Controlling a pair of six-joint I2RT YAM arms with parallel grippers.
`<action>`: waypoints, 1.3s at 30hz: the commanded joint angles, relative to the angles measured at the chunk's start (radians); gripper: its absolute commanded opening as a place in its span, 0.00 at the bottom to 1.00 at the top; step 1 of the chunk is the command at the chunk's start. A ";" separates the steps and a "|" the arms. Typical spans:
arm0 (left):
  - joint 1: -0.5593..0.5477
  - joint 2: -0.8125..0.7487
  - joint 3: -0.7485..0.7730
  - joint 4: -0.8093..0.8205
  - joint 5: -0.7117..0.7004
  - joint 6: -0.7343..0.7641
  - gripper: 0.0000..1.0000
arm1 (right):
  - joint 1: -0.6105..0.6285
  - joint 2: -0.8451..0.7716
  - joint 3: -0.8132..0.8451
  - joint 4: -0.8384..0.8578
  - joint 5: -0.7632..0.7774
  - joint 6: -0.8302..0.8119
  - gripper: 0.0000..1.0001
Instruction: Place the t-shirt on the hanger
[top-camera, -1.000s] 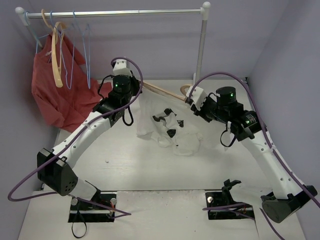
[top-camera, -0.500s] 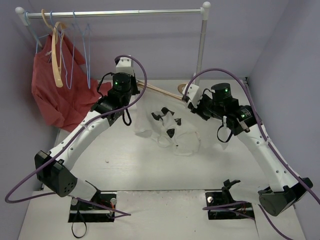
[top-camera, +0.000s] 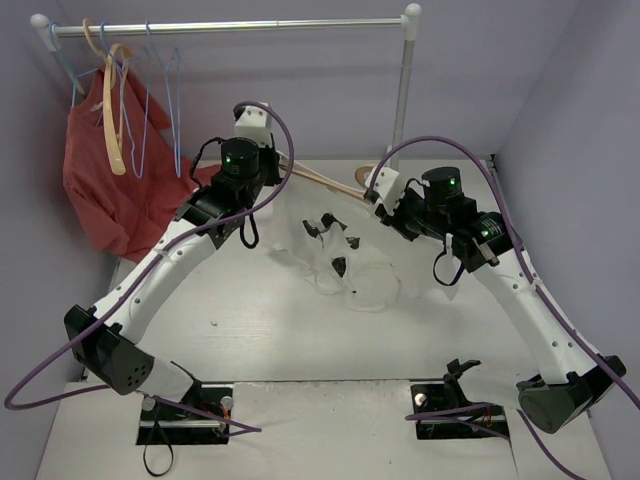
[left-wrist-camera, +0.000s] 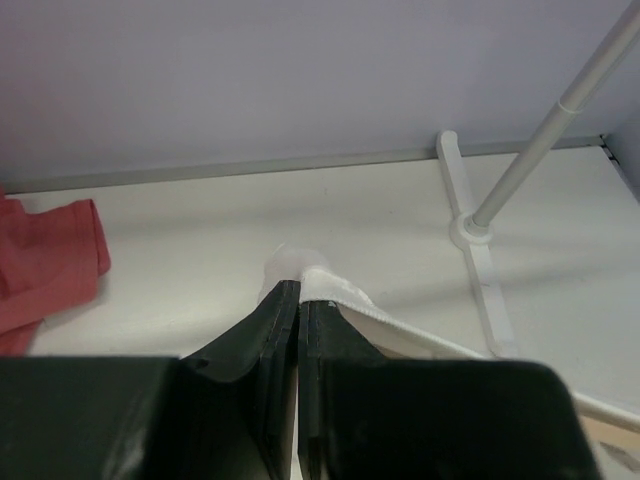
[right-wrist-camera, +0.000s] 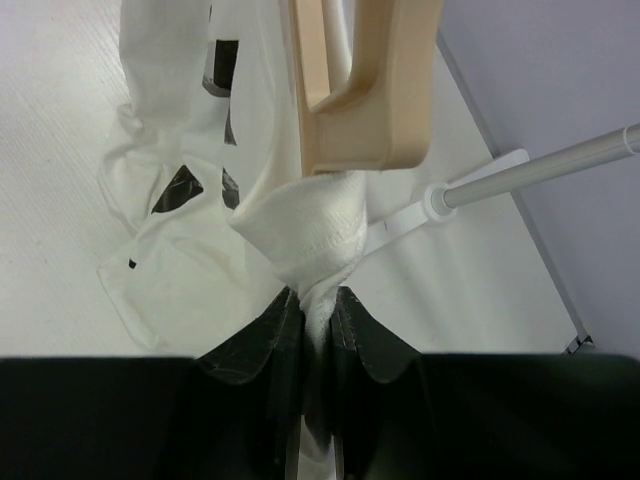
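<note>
The white t-shirt (top-camera: 340, 265) with small black marks hangs bunched between my two grippers, its lower part on the table. The tan wooden hanger (top-camera: 320, 182) lies slanted between the grippers, inside the shirt's upper edge. My left gripper (top-camera: 270, 168) is shut on a white hem of the shirt (left-wrist-camera: 335, 290). My right gripper (top-camera: 377, 198) is shut on a twisted fold of the shirt (right-wrist-camera: 305, 230), just below the hanger's broad end (right-wrist-camera: 365, 90). In the left wrist view, a strip of the hanger (left-wrist-camera: 612, 418) shows at the lower right.
A clothes rail (top-camera: 230, 27) crosses the back, its upright pole (top-camera: 402, 95) standing just behind the right gripper. A red garment (top-camera: 110, 190), a cream hanger (top-camera: 110, 125) and blue wire hangers (top-camera: 160, 100) hang at the left. The rail's foot (left-wrist-camera: 470, 225) lies on the table.
The left gripper has moved up a little with the shirt. The cloth looks about the same as before, with about as much of it heaped on the table.
</note>
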 joint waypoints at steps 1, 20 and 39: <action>-0.024 -0.077 0.060 0.018 0.044 -0.024 0.00 | -0.003 -0.018 0.026 0.119 -0.017 0.029 0.00; -0.290 -0.090 0.305 -0.067 -0.042 0.046 0.00 | 0.031 0.158 0.475 0.301 -0.117 0.034 0.00; -0.310 -0.133 0.099 -0.017 -0.076 -0.033 0.02 | 0.071 -0.052 0.039 0.436 -0.261 0.184 0.00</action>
